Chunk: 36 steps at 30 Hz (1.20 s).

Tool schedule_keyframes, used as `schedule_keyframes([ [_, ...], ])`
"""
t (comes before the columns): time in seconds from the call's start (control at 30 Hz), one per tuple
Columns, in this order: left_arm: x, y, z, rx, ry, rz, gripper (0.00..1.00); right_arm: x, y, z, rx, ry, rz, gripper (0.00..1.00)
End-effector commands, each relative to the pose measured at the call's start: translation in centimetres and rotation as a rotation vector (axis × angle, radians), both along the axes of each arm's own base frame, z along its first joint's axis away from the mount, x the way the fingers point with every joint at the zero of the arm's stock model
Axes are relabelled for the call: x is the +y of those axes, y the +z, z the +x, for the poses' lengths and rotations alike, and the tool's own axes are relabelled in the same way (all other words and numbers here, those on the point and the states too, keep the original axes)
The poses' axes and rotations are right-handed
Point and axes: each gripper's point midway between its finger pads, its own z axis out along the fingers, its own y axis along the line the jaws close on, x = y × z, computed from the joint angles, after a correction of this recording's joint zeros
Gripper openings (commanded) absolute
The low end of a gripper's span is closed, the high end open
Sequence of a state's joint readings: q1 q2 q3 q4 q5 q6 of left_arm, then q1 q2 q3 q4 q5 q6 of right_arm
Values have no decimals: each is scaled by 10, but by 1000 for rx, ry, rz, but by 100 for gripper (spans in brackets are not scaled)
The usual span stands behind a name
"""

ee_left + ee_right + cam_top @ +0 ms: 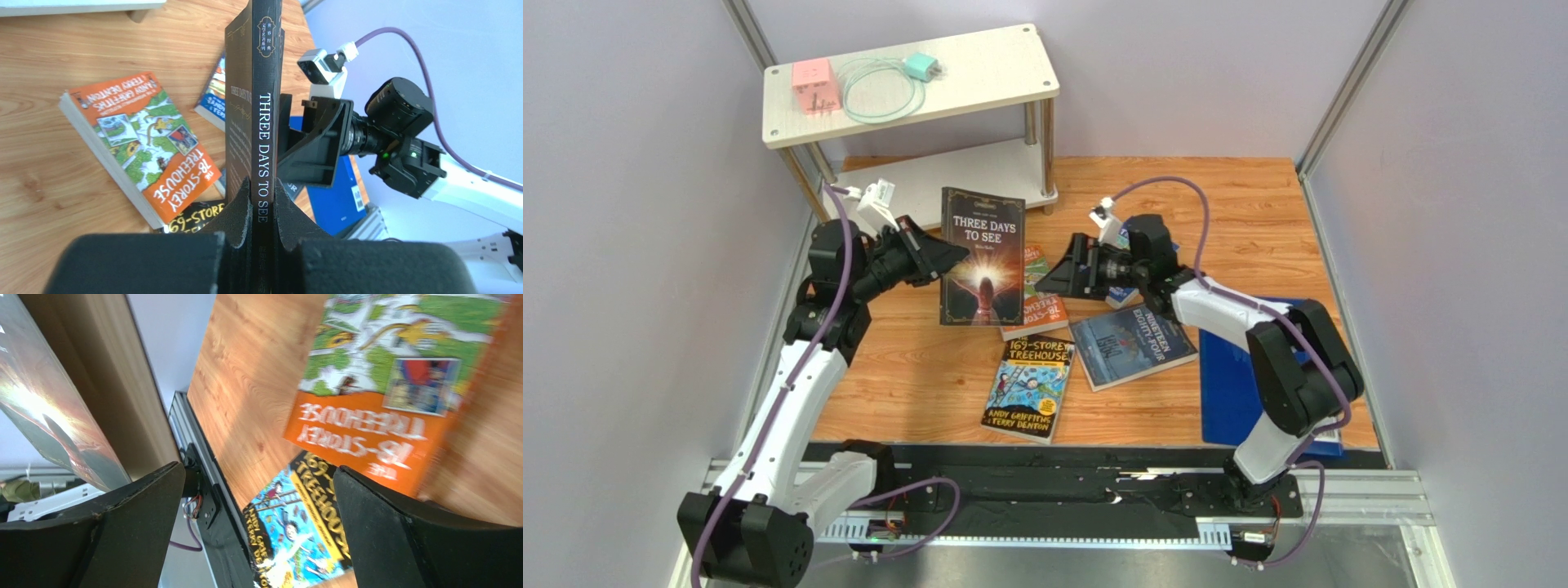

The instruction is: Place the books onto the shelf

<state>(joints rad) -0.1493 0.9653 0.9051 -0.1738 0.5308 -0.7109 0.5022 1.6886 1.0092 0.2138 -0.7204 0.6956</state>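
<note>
Pale lilac-grey walls (634,245) are closing the cell in on three sides, with slanting metal posts (1347,86) standing in the back corners; the wood-grain surface (891,380) is filling the floor of it, and a black rail (1051,488) is running along its near edge where both arms are bolted; the shelf (1001,67) is standing at the back left, its lower board lying just above the surface; a plain blue sheet (1228,392) is lying flat at the right under the right arm; the dark brown book (983,257) is being held upright in front of the shelf, not on it, its cover facing the overhead camera; the left pincer (263,205) is clamping that book by the spine, fingers pressing both sides; the right pincer (258,484) is hanging just beside the book's right edge with its jaws standing wide apart and gripping nothing; the slate blue book (1133,346) is lying flat near the middle, the yellow-black book (1030,387) just left of it, the orange-green book (1036,312) partly behind the upright one, and the bright blue book (213,98) peeking out beyond it; a looped pale green cable (879,96), a pink block (814,86) and a teal plug (919,65) are resting on the shelf's top board.
</note>
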Motion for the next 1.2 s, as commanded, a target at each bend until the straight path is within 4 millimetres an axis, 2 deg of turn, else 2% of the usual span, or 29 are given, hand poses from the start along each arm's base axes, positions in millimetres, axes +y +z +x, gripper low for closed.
schedule_keyframes([
  [0.0, -15, 29, -3, -112, -95, -66, 0, -22, 39, 7, -119, -44, 152, 99],
  [0.17, -24, 30, -2, -128, -143, -132, 0, -27, 69, -1, -199, -45, 219, 100],
  [0.3, -34, 30, -5, -126, -183, -147, 0, -23, 94, -6, -241, -13, 319, 100],
  [0.53, -53, 30, -4, -125, -238, -169, 0, -5, 102, -9, -229, 28, 353, 100],
  [0.6, -62, 33, -6, -136, -260, -182, 0, 7, 93, -12, -210, 50, 313, 100],
  [0.67, -70, 30, -4, -128, -277, -176, 0, 15, 89, -11, -229, 46, 256, 100],
  [0.7, -76, 30, -6, -122, -295, -174, 0, 21, 90, -16, -237, 59, 248, 100],
  [0.8, -85, 20, -4, -105, -301, -161, 0, 24, 97, -16, -248, 54, 265, 97],
  [0.83, -85, 16, -3, -96, -299, -158, 0, 24, 99, -16, -252, 52, 273, 92],
  [0.87, -84, 15, -2, -101, -289, -151, 0, 24, 103, -16, -263, 55, 282, 83],
  [0.9, -83, 8, -1, -74, -274, -137, 0, 23, 107, -15, -267, 55, 288, 39],
  [0.93, -80, 6, -1, -67, -259, -117, 0, 22, 108, -14, -265, 51, 286, 22],
  [0.97, -75, 1, 3, -72, -228, -77, 19, 20, 108, -11, -261, 32, 279, 9],
  [1.0, -71, -7, 2, -39, -210, -48, 32, 18, 113, -9, -281, 24, 272, 0],
  [1.07, -64, -13, -1, -40, -179, -9, 58, 15, 121, -5, -301, 5, 260, 0],
  [1.17, -59, -17, -6, -44, -169, 4, 64, 12, 127, 3, -320, -2, 251, 0],
])
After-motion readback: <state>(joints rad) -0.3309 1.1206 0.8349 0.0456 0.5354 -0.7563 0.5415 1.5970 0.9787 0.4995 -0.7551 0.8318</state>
